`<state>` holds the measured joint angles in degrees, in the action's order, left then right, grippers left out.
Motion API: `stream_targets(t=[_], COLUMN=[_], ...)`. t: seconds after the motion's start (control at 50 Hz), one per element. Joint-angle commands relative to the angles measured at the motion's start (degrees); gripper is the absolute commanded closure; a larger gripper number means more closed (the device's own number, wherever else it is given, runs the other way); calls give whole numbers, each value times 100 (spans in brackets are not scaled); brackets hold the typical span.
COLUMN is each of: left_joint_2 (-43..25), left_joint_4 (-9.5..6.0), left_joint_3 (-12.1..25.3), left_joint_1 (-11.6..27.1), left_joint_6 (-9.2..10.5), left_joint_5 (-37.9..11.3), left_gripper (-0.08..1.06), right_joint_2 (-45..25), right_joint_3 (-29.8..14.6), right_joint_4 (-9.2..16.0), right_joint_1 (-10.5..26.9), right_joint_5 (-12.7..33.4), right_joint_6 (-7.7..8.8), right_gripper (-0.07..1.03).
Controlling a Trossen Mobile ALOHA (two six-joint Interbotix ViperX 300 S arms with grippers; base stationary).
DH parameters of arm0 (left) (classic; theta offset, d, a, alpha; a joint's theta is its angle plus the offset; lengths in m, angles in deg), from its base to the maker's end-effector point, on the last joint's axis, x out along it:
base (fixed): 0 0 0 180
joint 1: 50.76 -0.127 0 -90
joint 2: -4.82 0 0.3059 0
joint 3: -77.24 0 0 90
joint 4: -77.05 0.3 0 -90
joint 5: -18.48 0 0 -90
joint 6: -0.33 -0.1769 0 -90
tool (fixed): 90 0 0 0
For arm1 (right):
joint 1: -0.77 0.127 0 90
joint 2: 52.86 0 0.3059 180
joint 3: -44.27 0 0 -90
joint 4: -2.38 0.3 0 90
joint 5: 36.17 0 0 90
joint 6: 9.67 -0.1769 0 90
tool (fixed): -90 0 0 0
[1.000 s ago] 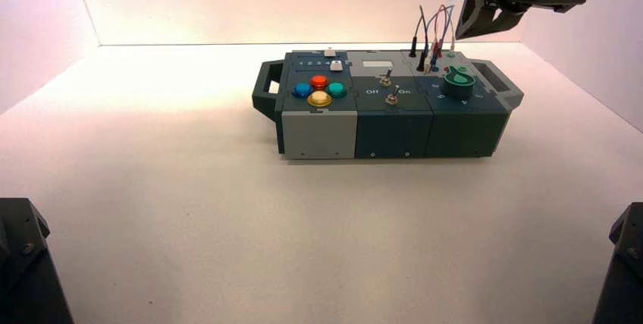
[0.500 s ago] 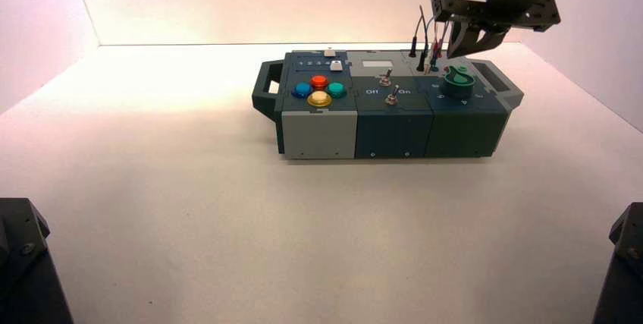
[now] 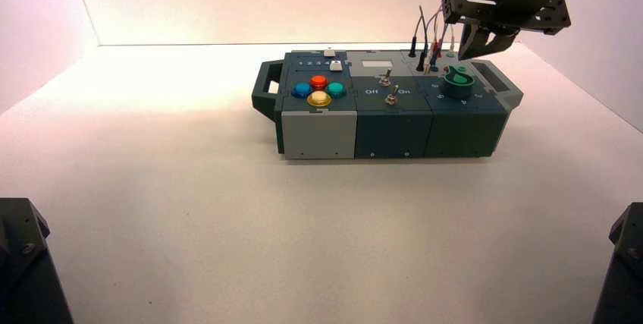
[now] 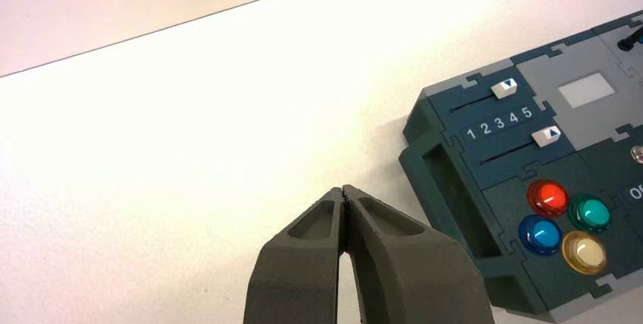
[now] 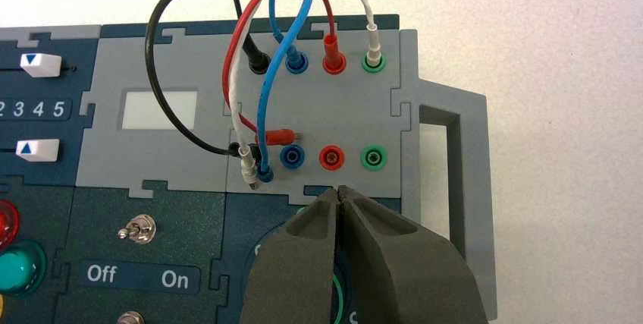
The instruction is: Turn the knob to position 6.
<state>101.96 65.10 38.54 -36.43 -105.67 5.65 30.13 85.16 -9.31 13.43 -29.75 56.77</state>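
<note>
- The right claw (image 5: 339, 191) is narrow, tips together with nothing between them, above the back of the box's right end; the left claw (image 4: 343, 191) idles off the box's left side, also narrow.
- Under the right claw, largely hidden in its wrist view, the green knob (image 3: 458, 83) sits on the box's front right section, behind no grip.
- The step in hand looks like the approach.
- Next, the right claw should spread, line up over the pointer lobe, lower around it, then twist to 6.

A pale table (image 3: 227, 225) lies under bright light, its far edge meeting a pinkish wall (image 3: 288, 5); more walls flank both sides.
</note>
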Motion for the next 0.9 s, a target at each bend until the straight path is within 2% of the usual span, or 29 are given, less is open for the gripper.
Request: stream_targets(t=[0.02,0.9], left_joint_2=[44,88], left_joint_4=[18,18], left_joint_3=[62,53], left_joint_1=[18,18], left_joint_6=[-9,-9], left_joint_5=[53,53], left_gripper=[101,101], right_joint_2=[88,-334], right_joint_3=[-79,-281], right_joint_4=[-9,-9], right_joint_1=[-26,-26], right_joint_5=[-35,-44], right_joint_6=[0,0], right_gripper=[99,98])
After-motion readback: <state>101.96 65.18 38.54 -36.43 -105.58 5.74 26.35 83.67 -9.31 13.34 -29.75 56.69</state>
